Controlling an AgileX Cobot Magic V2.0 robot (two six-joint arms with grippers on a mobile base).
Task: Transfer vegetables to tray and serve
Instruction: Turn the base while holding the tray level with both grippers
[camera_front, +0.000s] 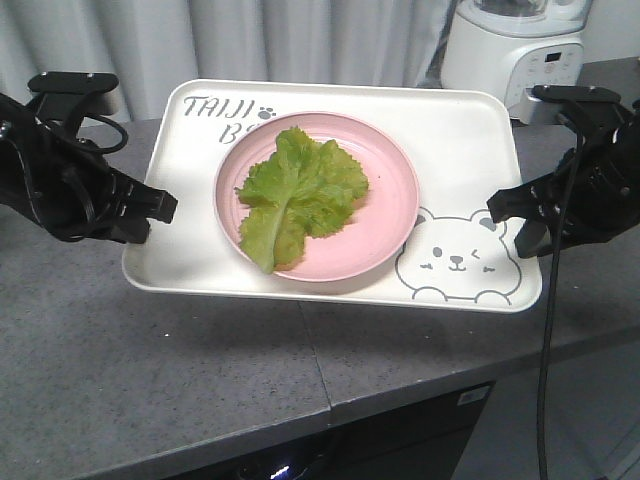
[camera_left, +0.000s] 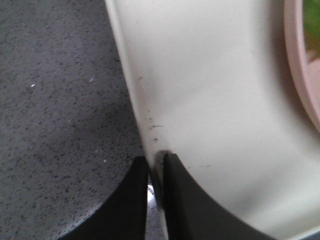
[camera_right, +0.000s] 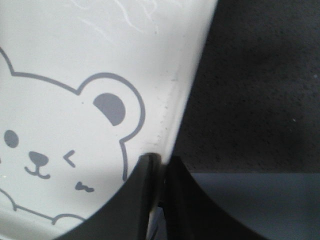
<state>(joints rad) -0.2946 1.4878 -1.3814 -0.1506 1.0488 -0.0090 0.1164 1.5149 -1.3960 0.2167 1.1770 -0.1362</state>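
Tray (camera_front: 460, 140) rim pinched between jaws of left gripper (camera_front: 168, 205) and right gripper (camera_front: 497, 207), both clamped narrow on it. Lettuce leaf (camera_front: 300, 190) on pink plate (camera_front: 385, 215), midway between claws. Guessing tray stiff but slick, plate loose, leaf featherlight, so keep level, hold opposite rims.

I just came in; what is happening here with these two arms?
The robot holds a cream-white rectangular tray with a bear drawing: the left gripper is shut on its left rim, the right gripper on its right rim. A frilly green lettuce leaf lies on a round pink plate on the tray. The tray seems raised above the grey speckled countertop.
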